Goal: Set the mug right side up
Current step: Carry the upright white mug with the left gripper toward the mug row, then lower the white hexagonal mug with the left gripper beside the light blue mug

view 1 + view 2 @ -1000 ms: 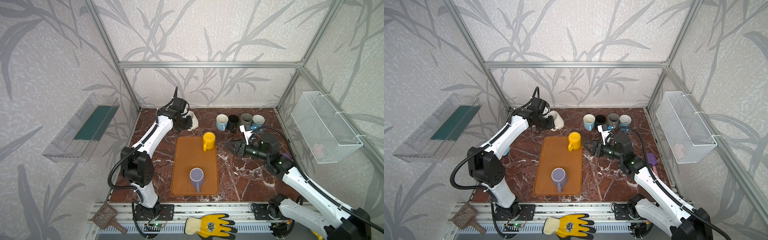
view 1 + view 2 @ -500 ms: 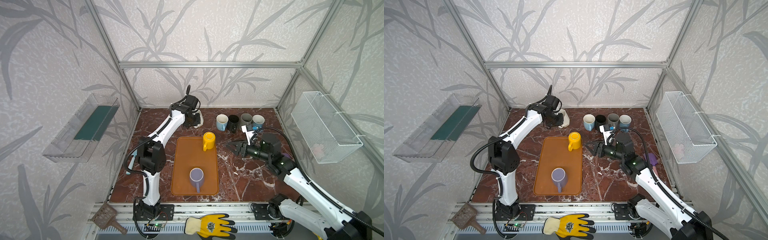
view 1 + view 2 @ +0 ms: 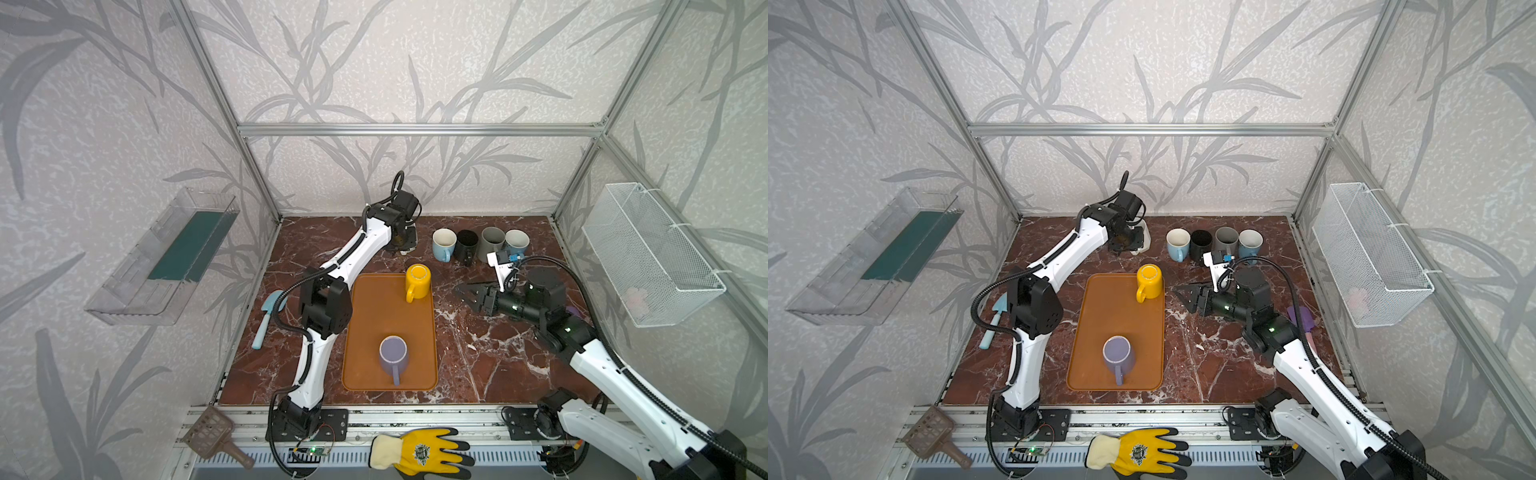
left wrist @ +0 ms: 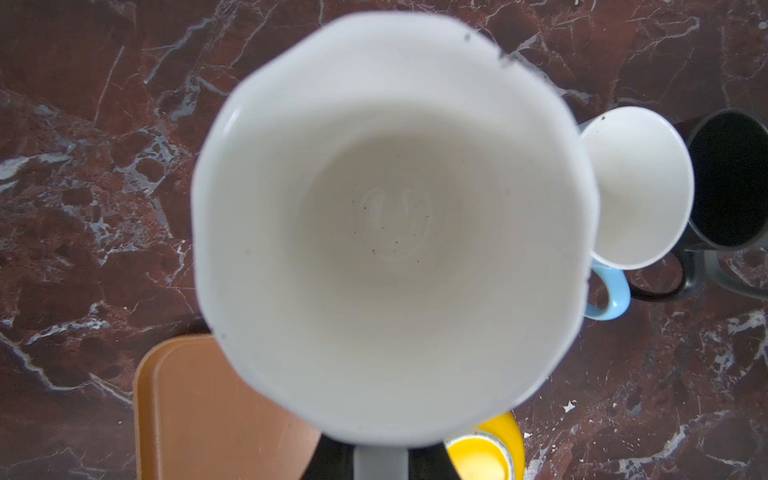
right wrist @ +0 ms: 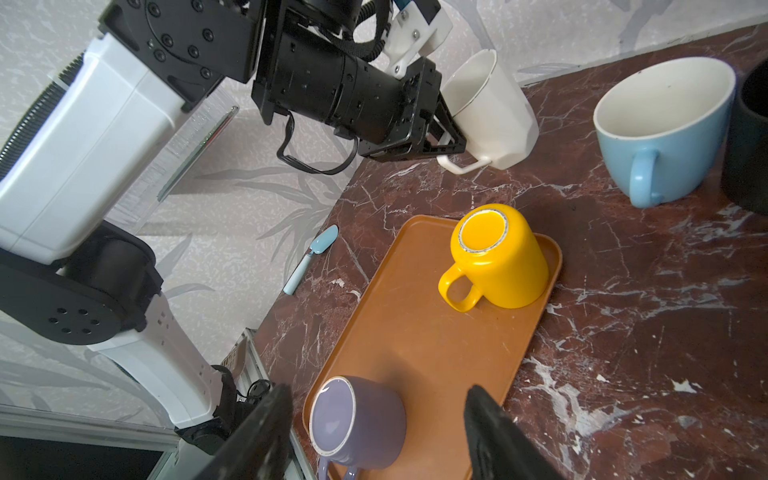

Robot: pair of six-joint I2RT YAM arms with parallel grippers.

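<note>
the left claw (image 5: 451, 143) is pressed tight on the white faceted ceramic mug (image 5: 490, 112), pinching it at the handle side, where the loop of the handle shows just under the fingertips. the mug hangs from the claw mouth up and a little tilted. its opening faces back along the claw, so the left wrist view looks straight down into it. its base is low over the red-brown marble tabletop (image 5: 623, 291); whether the two touch cannot be told.

the right claw (image 3: 466, 293) is spread, with nothing between its fingers, and hovers over the tabletop. straight ahead of its tips, near but apart, a yellow ceramic mug (image 3: 417, 280) stands upside down on a corner of the orange-brown plastic tray (image 3: 374, 316). a lavender ceramic mug (image 3: 392, 353) sits base up on the same tray, well off to the side of this claw.

beside the left claw, towards the right one, a light blue ceramic mug (image 3: 444, 244) stands upright, with a black mug (image 3: 466, 245) just past it.
</note>
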